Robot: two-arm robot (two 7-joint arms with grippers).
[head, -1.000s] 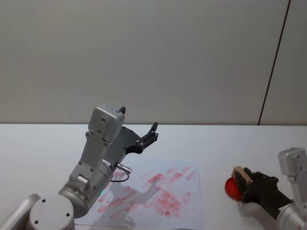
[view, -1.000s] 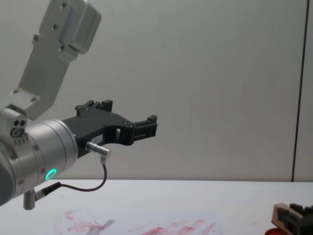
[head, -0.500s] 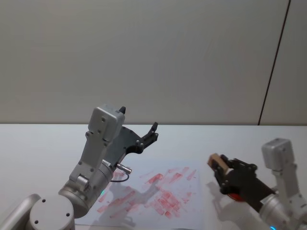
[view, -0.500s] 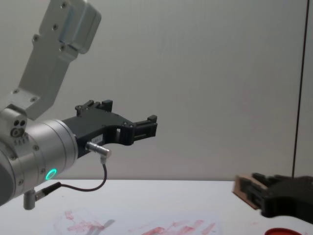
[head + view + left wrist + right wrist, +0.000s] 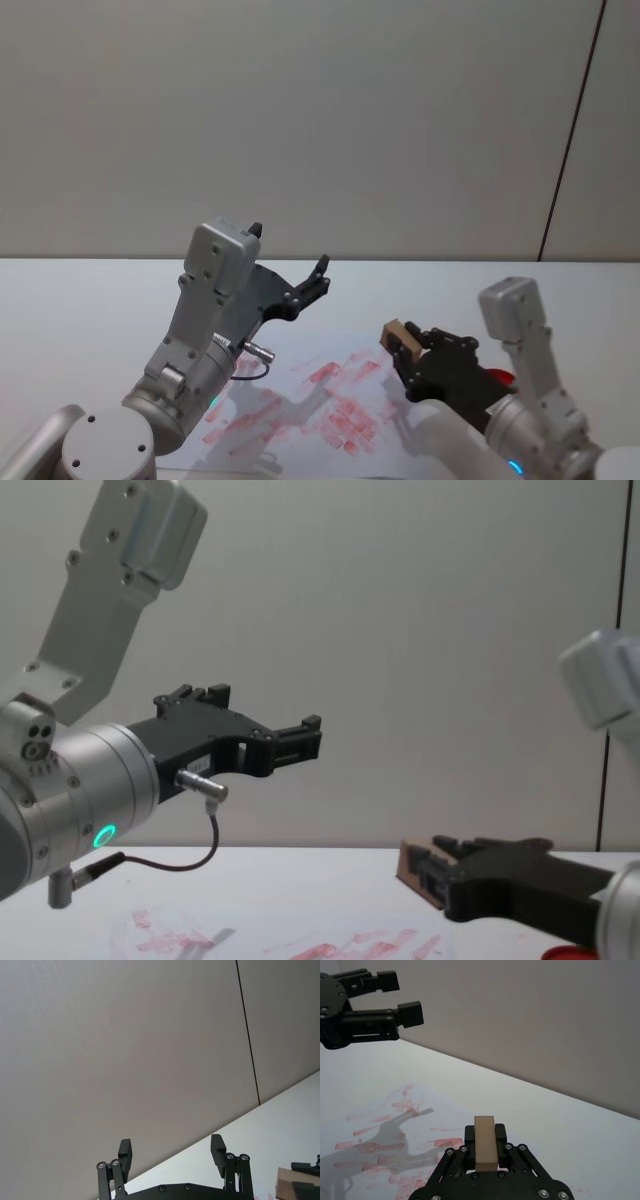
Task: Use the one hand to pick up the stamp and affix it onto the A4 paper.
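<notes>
Black two-fingered right claw [image 5: 407, 352], clamped on one tan wooden stamp block [image 5: 396, 336], has moved over one ink-smeared white paper sheet [image 5: 320, 405] below it. Left claw [image 5: 320, 277] gapes empty.

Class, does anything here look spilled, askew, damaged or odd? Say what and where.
Only the A4 paper: red ink blotches crowd and overlap across it, smeary, not neat. The stamp sits straight in the right pincer; the left pincer hangs raised, open.

Matt, seemingly wooden stamp [image 5: 485, 1142]
</notes>
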